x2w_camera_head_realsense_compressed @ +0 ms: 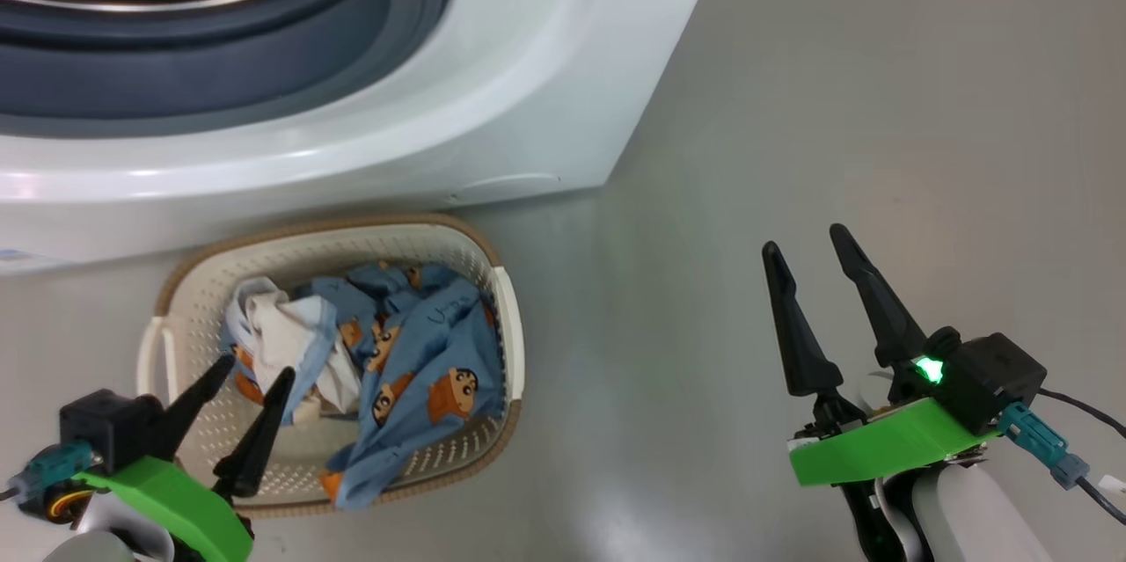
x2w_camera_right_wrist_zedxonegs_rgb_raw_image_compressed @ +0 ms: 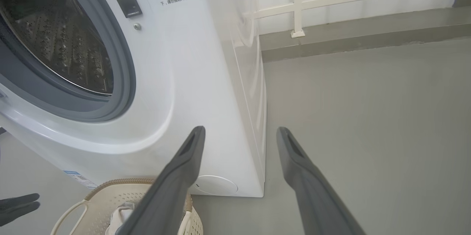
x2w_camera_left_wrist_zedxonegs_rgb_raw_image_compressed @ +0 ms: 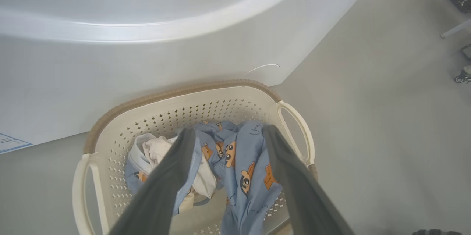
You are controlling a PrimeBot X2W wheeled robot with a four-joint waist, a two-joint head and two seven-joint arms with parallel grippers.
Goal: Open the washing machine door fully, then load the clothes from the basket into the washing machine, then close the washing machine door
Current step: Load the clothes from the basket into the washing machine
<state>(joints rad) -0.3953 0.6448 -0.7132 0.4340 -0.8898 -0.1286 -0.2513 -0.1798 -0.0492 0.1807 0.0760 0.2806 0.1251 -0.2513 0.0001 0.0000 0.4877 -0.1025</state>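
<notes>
A: OK, drum (x2w_camera_right_wrist_zedxonegs_rgb_raw_image_compressed: 62, 40) mouth's exposed, so we're on loading. All the clothes (x2w_camera_head_realsense_compressed: 422, 351) sit bunched in the basket (x2w_camera_head_realsense_compressed: 334, 226), on the floor (x2w_camera_head_realsense_compressed: 880, 105) just in front of the washing machine (x2w_camera_head_realsense_compressed: 528, 105).
B: Our left gripper (x2w_camera_head_realsense_compressed: 253, 371) hangs over the basket's near edge, jaws spread, empty. Our right gripper (x2w_camera_head_realsense_compressed: 805, 241) is also spread and empty, well apart over bare floor.
A: We'd drop the left straight into the blue heap, pinch deep at a fold, not the rim, then lift clear before swinging up.

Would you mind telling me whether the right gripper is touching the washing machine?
Apart. In the head view, the open right gripper hangs over bare floor, clear of the washing machine.
</notes>
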